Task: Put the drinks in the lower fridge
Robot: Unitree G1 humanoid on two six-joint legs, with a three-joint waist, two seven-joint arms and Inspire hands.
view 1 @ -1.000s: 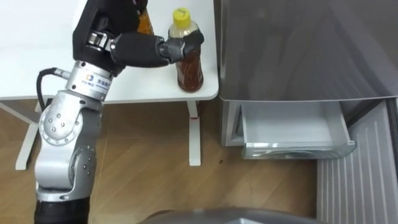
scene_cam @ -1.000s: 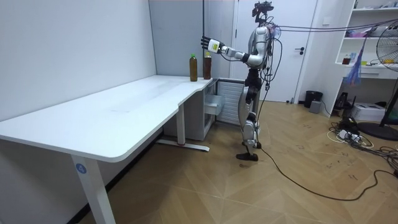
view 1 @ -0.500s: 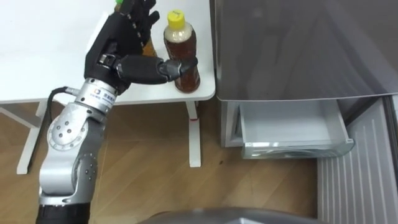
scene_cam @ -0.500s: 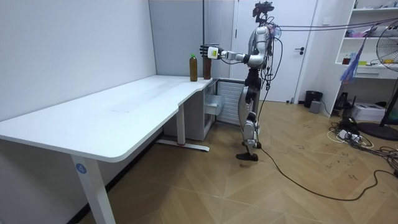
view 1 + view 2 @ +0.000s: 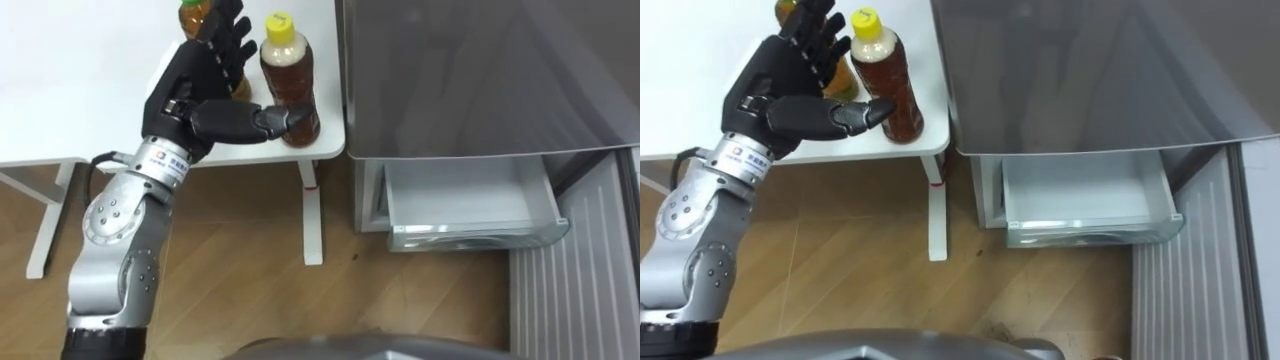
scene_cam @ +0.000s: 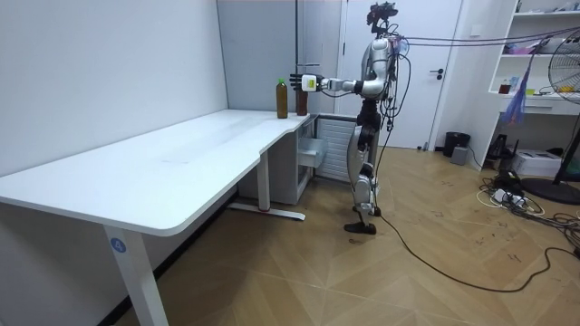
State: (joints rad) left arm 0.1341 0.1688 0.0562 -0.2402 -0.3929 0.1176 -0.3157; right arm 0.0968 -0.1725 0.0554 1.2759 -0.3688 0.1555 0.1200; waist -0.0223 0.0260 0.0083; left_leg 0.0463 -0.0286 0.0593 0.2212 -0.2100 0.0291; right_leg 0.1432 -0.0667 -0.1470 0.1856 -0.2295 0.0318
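- While the robot stands at the far end of the white table, beside the grey fridge, two drink bottles stand on the table's corner nearest the fridge.
- One is a yellow-capped bottle of brown drink, at the table's edge. The other is a green-capped bottle at about 10 o'clock from it, partly hidden behind the hand.
- One drawer is pulled open at the bottom of the fridge, at about 4 o'clock from the yellow-capped bottle. It is white inside.
- The yellow-capped bottle stands upright on its base with its long axis vertical. In the eye views its cap points toward 12 o'clock.
- The left hand is spread wide at 9 o'clock of that bottle, with its fingers straight and pointing to about 1 o'clock.
- Its thumb reaches toward 3 o'clock, across the bottle's lower body. Whether it touches the bottle I cannot tell, and nothing is clasped.
- From the room view, the left arm is stretched out level over the table corner, with the hand beside the two bottles.
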